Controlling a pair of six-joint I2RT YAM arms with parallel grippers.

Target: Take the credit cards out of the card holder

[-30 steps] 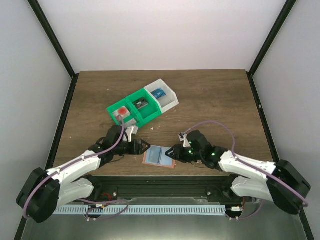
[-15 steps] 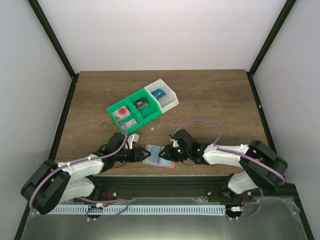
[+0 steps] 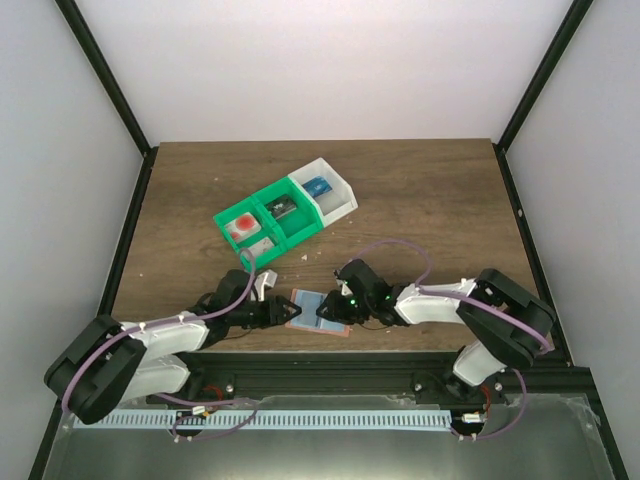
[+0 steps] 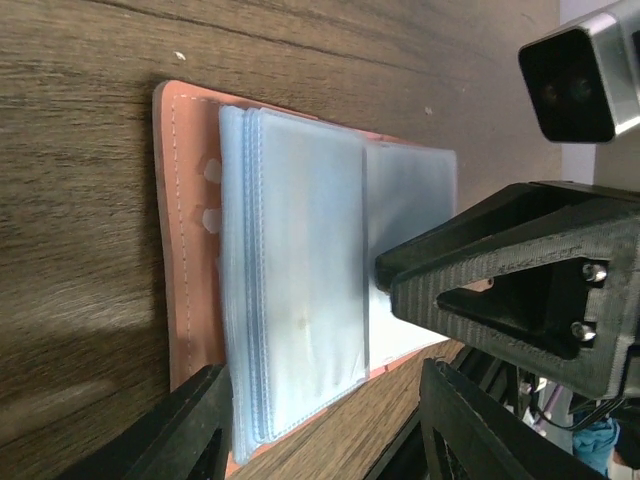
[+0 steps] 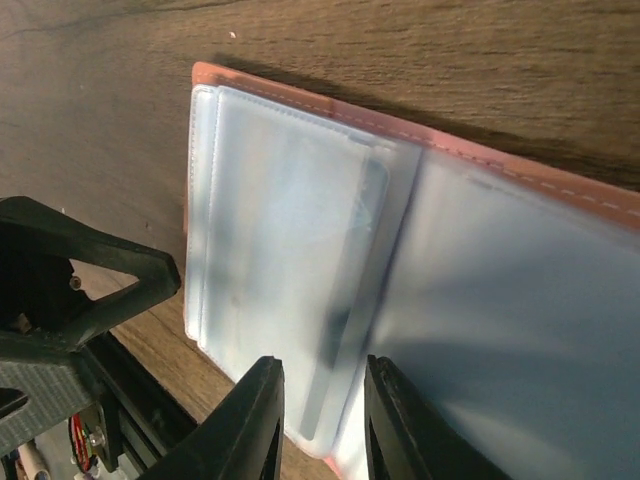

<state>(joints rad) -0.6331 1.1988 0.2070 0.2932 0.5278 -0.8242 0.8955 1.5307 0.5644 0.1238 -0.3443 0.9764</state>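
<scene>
The card holder [image 3: 343, 331] lies open and flat on the table near the front edge, salmon-brown with an orange-brown rim [image 4: 184, 250] [image 5: 520, 165]. Pale blue clear sleeves fill it. My left gripper [image 3: 284, 311] is open, its jaws spread wide at the holder's left end [image 4: 330, 440]. My right gripper [image 3: 335, 309] hovers low over the sleeves, jaws a narrow gap apart over a sleeve's edge [image 5: 322, 425], gripping nothing that I can see. Each wrist view shows the other gripper across the holder.
A green-and-white divided bin [image 3: 300, 228] stands behind the holder at mid table, with a red block [image 3: 243, 224], a black block [image 3: 280, 207] and a blue block [image 3: 319, 187] inside. The table's front edge is just beside the holder.
My right gripper has moved left onto the open holder and narrowed over the sleeves. My left gripper has come down to the holder's left end. The holder has stayed put.
</scene>
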